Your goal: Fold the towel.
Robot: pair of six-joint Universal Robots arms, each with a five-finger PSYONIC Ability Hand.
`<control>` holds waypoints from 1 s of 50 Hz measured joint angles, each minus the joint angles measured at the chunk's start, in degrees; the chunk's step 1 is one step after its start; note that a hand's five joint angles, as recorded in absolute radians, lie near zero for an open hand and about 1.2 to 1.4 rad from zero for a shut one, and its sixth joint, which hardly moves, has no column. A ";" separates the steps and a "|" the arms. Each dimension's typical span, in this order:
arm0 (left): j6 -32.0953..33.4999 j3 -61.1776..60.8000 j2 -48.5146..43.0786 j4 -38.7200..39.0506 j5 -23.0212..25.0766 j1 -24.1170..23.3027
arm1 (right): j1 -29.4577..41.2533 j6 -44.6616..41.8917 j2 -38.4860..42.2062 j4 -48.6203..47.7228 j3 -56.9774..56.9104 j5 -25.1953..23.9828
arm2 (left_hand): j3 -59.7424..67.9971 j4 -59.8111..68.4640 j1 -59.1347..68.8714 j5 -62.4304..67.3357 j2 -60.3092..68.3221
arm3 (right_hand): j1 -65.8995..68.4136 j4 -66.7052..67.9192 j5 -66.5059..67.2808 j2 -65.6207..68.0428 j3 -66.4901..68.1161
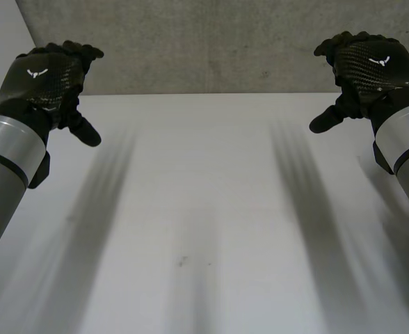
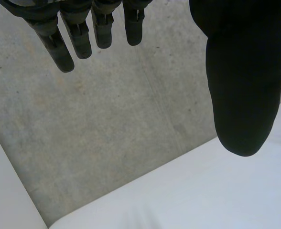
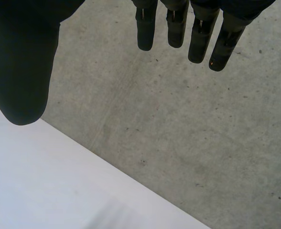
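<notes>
Both black robot hands hover above the far side of the smooth white desk (image 1: 204, 209), well apart. The left hand (image 1: 48, 76) and the right hand (image 1: 368, 66) each let their fingers (image 2: 64, 47) hang straight and loose, thumb spread wide, holding nothing. Where the towel lies I cannot tell. It should handle as soft, light and limp, so I would pinch two neighbouring corners, one per hand, to keep that edge taut.

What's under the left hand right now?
Beneath the open left hand: the white table and grey concrete past its edge. Its thumb hides a patch of both.
</notes>
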 measured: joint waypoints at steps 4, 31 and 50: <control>0.00 -0.69 0.00 0.05 0.00 0.17 | 0.00 -0.04 -0.03 0.06 0.07 0.00 | 0.00 0.00 0.00 0.00 0.00 | 0.00 0.00 0.00 0.00 0.00; -0.15 -2.72 0.36 0.14 -0.05 0.41 | 0.82 -0.08 -0.42 0.68 0.57 -0.14 | 0.00 0.00 0.00 0.00 0.00 | 0.00 0.00 -0.13 0.00 0.00; -0.16 -2.76 0.64 0.18 -0.07 0.45 | 0.89 -0.08 -0.99 0.67 0.54 -0.05 | 0.00 0.00 0.00 0.00 -0.01 | 0.00 0.00 -0.13 0.00 0.00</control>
